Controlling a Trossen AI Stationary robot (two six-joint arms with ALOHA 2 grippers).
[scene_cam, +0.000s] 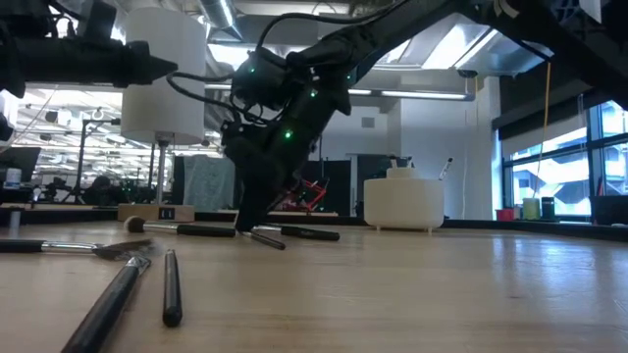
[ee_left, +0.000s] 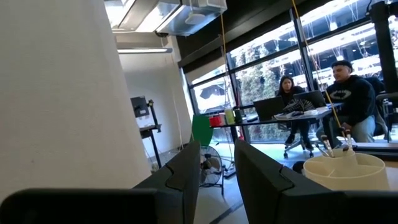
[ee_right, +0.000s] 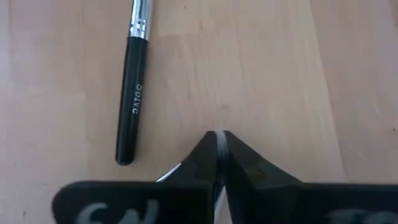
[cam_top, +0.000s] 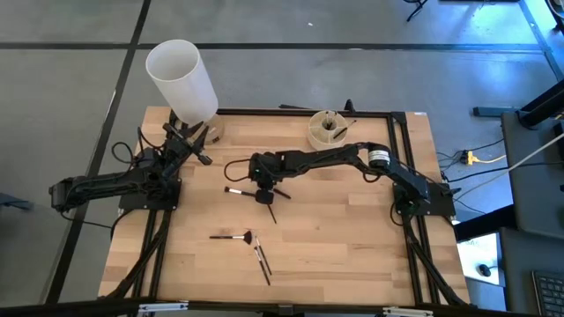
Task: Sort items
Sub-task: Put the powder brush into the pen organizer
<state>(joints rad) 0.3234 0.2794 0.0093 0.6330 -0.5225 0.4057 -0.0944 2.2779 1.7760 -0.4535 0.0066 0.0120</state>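
From above, your right gripper (cam_top: 263,195) sat down at mid-table, with one brush (cam_top: 236,189) just beside it toward the left edge, lying crosswise. The left gripper (cam_top: 196,136) waited at the far left corner, narrowly open. At table height, other brushes (scene_cam: 172,284) lay nearer the front edge. Your right wrist showed fingertips pinched on a thin silver stick (ee_right: 218,146), a black-handled brush alongside.

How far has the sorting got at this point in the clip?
A couple of sticks already stand in the beige cup at the table's far side. In hand: the right gripper, down at mid-table, is pinched on a thin stick, beside a black-handled brush. Left: that brush and three more brushes near the front edge. The left gripper waits by the white cylinder.
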